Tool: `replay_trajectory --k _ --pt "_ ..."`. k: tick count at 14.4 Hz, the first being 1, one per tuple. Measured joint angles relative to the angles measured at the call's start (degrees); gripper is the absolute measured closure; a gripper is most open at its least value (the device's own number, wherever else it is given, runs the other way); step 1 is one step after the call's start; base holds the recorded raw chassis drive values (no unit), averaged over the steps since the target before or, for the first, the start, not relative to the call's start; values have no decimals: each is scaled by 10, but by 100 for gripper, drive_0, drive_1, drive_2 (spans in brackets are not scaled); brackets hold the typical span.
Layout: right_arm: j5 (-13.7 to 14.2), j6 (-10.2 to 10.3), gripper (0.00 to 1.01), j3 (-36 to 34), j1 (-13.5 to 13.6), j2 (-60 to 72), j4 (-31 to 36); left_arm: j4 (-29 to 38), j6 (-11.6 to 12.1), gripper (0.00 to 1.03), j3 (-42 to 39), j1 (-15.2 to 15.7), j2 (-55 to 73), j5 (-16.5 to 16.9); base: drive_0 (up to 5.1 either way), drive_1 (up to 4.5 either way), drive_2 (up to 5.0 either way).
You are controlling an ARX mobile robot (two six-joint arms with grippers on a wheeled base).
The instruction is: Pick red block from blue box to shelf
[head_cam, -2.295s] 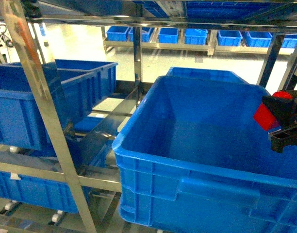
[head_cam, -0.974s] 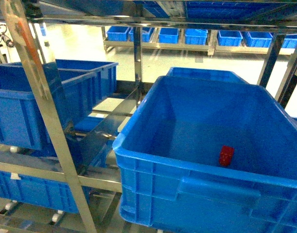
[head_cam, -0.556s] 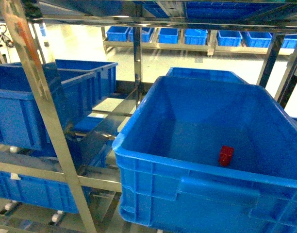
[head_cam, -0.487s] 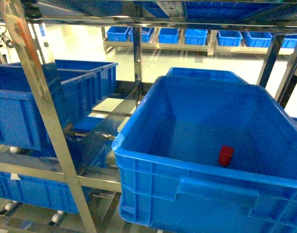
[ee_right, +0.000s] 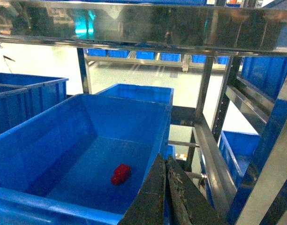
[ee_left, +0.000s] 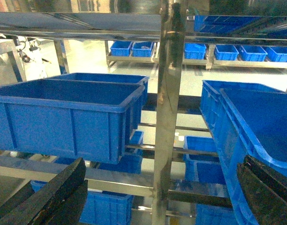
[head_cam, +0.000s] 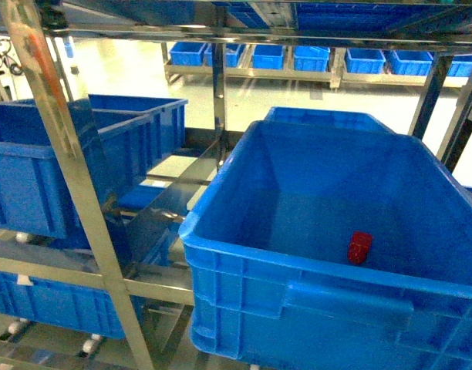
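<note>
So the red block is sitting on the floor of the big crate on the right, toward its near-right part, not touching any wall. A 2nd crate is right behind that one. To the left, past the shelf upright, there's another crate with 1 more crate behind it. Lower crates sit on the tier underneath. Way back, a row of bins lines a far rack.

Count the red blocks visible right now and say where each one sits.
1. The red block lies on the floor of the big blue crate on the shelf, toward its front right. Other crates' insides are hidden, so more could exist.
</note>
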Motion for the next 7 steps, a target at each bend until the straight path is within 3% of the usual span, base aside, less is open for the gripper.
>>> replay_trajectory --k 7 --pt "0 -2 99 -45 0 -82 -35 0 0 5 0 0 0 0 0 0 0"
